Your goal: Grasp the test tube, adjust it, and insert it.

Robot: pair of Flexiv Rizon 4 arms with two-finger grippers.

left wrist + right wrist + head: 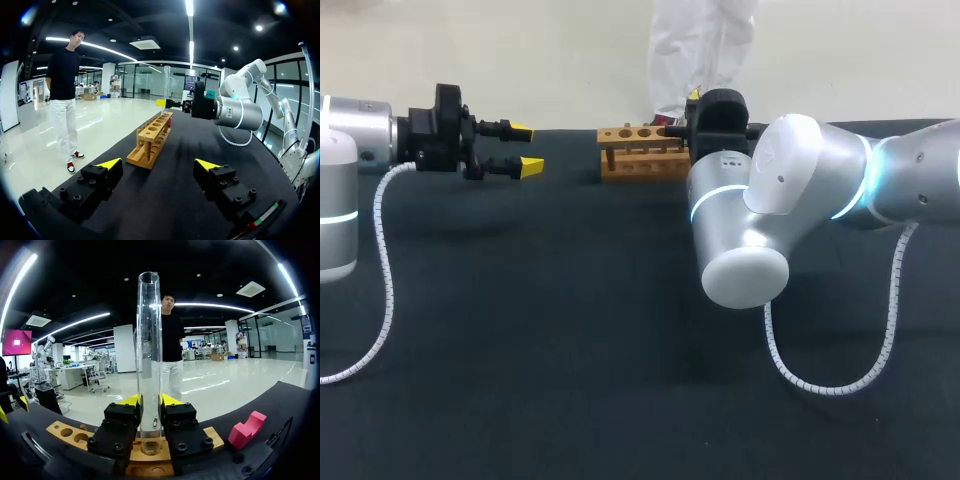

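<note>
one tube [149, 355], one rack [150, 144], one block [246, 430]

We're at a robotics lab bench: left arm [355, 135] and right arm [790, 190] over a black table [570, 350], wooden tube rack [635, 165], glass test tube [149, 340].

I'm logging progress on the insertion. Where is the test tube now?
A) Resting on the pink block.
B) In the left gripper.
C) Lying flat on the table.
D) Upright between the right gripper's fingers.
D: the right wrist view shows the test tube upright, clamped from both sides by the right gripper above the wooden rack, while the left gripper is open and empty.
</note>
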